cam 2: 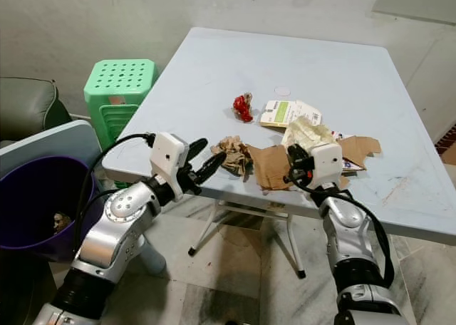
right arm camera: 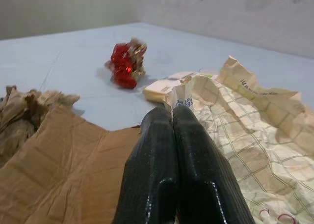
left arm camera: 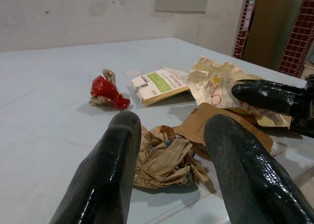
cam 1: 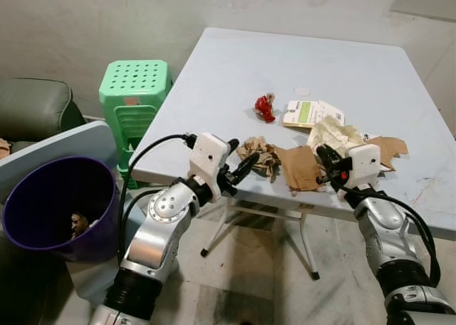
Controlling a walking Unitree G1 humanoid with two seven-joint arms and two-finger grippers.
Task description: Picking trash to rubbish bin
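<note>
Trash lies near the front edge of the pale blue table [cam 1: 235,68]: a crumpled brown paper ball [cam 1: 260,155], flat brown cardboard [cam 1: 300,167], a cream checked paper [cam 1: 335,134], a white-and-green carton [cam 1: 311,114] and a red wrapper [cam 1: 265,108]. My left gripper [cam 1: 244,150] is open at the table edge, its fingers [left arm camera: 122,135] standing either side of the paper ball [left arm camera: 164,157] just short of it. My right gripper [cam 1: 324,156] is shut, its tips [right arm camera: 172,111] touching the edge of the checked paper [right arm camera: 245,130] above the cardboard. The purple bin [cam 1: 43,232] stands on the floor to my left.
A green plastic stool [cam 1: 135,97] stands beside the table's left side, behind the bin. A dark sofa [cam 1: 32,107] and a grey-blue panel [cam 1: 78,143] are at far left. More torn cardboard [cam 1: 390,148] lies right of my right gripper. The bin holds a little trash [cam 1: 78,224].
</note>
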